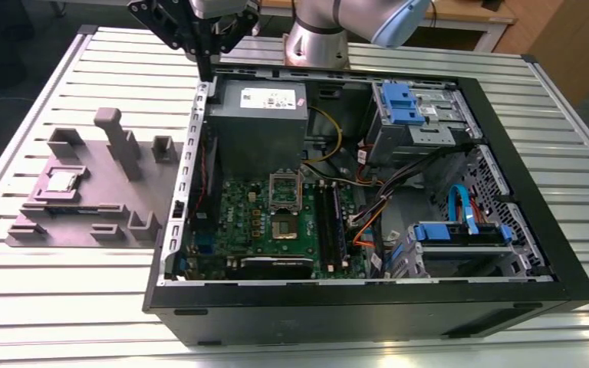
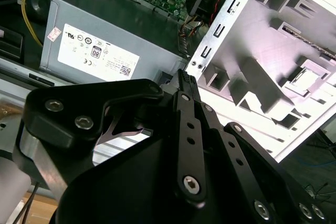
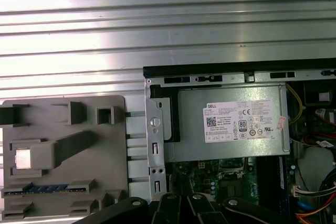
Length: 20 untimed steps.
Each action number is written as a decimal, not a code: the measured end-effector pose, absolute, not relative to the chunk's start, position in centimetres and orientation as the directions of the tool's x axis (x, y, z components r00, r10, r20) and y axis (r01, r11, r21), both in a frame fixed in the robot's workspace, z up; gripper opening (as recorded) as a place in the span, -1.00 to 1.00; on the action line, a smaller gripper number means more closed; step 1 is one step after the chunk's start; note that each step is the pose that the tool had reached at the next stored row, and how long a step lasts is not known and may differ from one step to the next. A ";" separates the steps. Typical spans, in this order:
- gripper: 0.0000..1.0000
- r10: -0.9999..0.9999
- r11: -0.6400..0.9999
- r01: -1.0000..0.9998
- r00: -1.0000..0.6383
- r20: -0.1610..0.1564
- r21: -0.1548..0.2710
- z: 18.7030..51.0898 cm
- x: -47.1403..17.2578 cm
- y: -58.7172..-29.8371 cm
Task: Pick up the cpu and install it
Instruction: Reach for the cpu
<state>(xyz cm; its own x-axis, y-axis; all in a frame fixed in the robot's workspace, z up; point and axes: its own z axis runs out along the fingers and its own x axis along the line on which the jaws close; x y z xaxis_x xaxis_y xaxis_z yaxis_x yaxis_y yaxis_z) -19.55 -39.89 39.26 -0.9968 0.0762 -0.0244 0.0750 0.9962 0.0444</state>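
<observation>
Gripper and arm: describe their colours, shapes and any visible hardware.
The gripper is matte black, built from flat linkage bars pinned with silver screw heads, clearest in the second wrist view. The arm is a silver-grey tube with a pale blue joint cap.

- Your table (image 1: pixel 70 307) is ribbed bare metal, bright and reflective.
- The computer case (image 1: pixel 376 322) has a matt black shell, and its inner frame (image 1: pixel 187 169) is dull bare sheet metal.
- The power supply (image 1: pixel 258 123) is smooth grey metal with a white paper label.
- The fixture (image 1: pixel 100 192) looks like matt grey plastic.
- The cpu (image 1: pixel 64 182) has a shiny metal top.
- The gripper (image 1: pixel 205 73) is matt black, with glinting screw heads.
</observation>
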 end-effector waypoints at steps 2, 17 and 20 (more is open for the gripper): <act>-0.80 0.076 0.996 0.075 -0.997 -0.024 0.044 39.2 -19.7 -39.9; -0.80 0.076 0.996 0.075 -0.997 -0.024 0.044 39.1 -20.9 -39.9; -0.80 0.076 0.996 0.075 -0.997 -0.024 0.044 39.1 -21.0 -39.9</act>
